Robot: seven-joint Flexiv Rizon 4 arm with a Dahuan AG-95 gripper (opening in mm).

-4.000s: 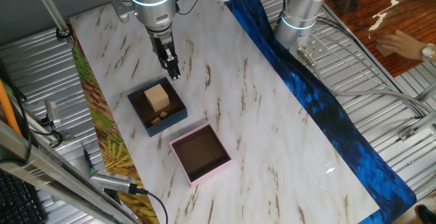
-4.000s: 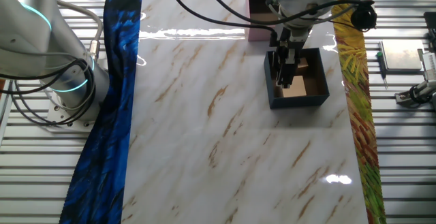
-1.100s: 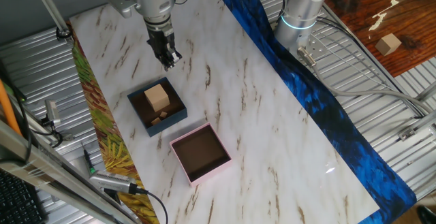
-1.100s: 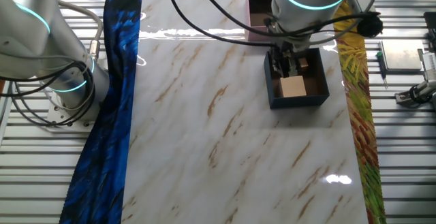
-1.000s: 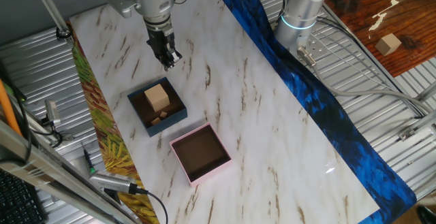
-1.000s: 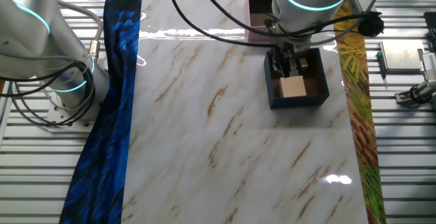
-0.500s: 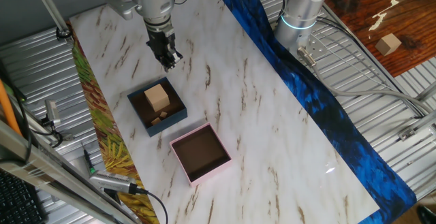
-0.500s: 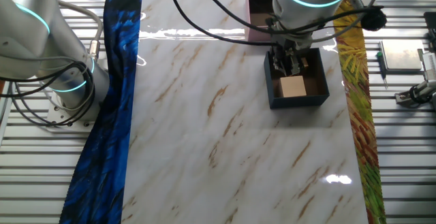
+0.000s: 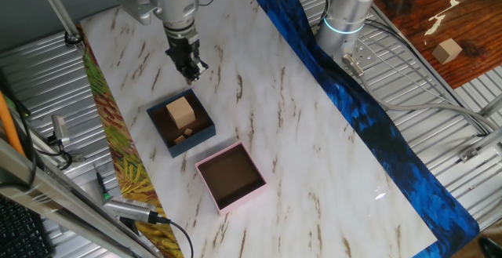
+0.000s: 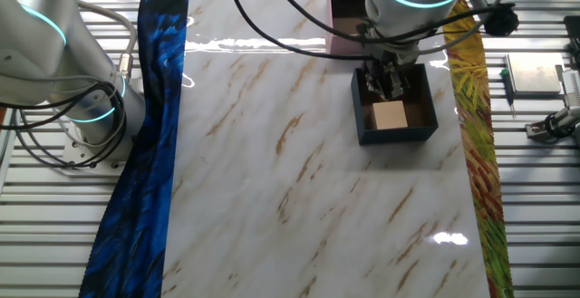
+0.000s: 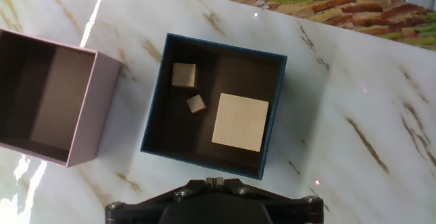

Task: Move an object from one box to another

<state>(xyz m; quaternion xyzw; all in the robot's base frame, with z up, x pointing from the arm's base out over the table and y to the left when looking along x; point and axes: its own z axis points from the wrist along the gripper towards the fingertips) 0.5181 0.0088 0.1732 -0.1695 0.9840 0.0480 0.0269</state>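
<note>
While pointing down, fingers (image 9: 191,71) hang above navy box (image 9: 205,129).

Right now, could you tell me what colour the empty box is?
Pale pink outside, brown inside; the hand view shows it best.

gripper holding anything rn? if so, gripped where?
Nothing held. The gripper hangs above the navy box; the large wooden cube and two small ones sit inside.

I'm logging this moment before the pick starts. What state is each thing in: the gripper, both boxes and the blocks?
Gripper: above the table, holding nothing; shut.
Blue box: open-topped, holding three wooden blocks.
Big block: lying flat in the blue box.
Two small blocks: loose in the blue box, apart from the big one.
Pink box: open-topped, empty.
</note>
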